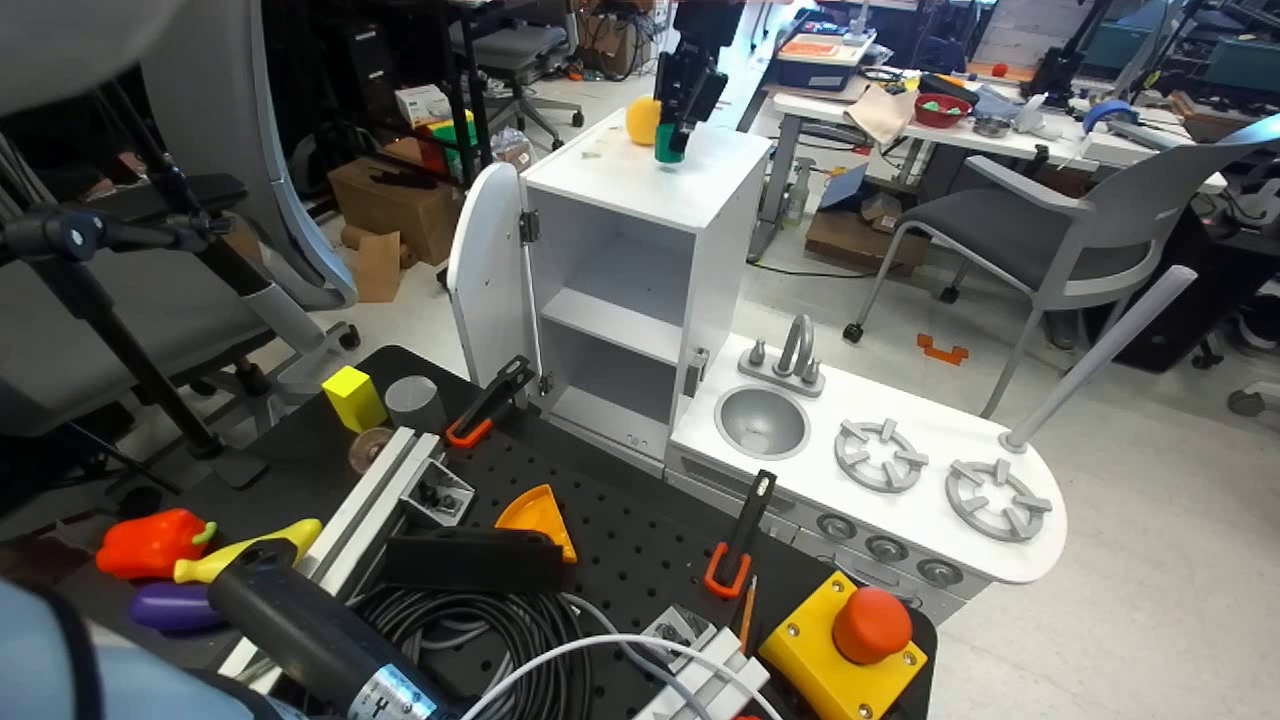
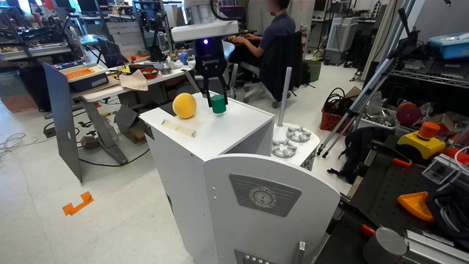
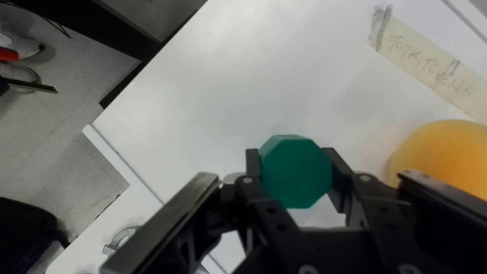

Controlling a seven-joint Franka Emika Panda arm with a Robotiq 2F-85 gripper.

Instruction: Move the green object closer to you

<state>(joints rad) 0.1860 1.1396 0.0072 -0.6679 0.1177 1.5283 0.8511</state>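
The green object is an octagonal block. It shows in both exterior views (image 1: 668, 146) (image 2: 218, 105) and in the wrist view (image 3: 296, 172). It is over the white top of the toy kitchen cabinet (image 2: 242, 119), at or just above the surface; I cannot tell whether it touches. My gripper (image 2: 218, 102) points down with one finger on each side of the block. In the wrist view my gripper (image 3: 292, 163) has both finger pads against the block's sides, so it is shut on it. The block's lower face is hidden.
A yellow-orange ball (image 2: 184, 105) stands on the cabinet top beside the block, close to one finger in the wrist view (image 3: 445, 156). Tape (image 2: 178, 128) lies near the cabinet's edge. The cabinet door (image 1: 490, 270) is open. A toy sink (image 1: 762, 422) and burners (image 1: 880, 455) adjoin lower down.
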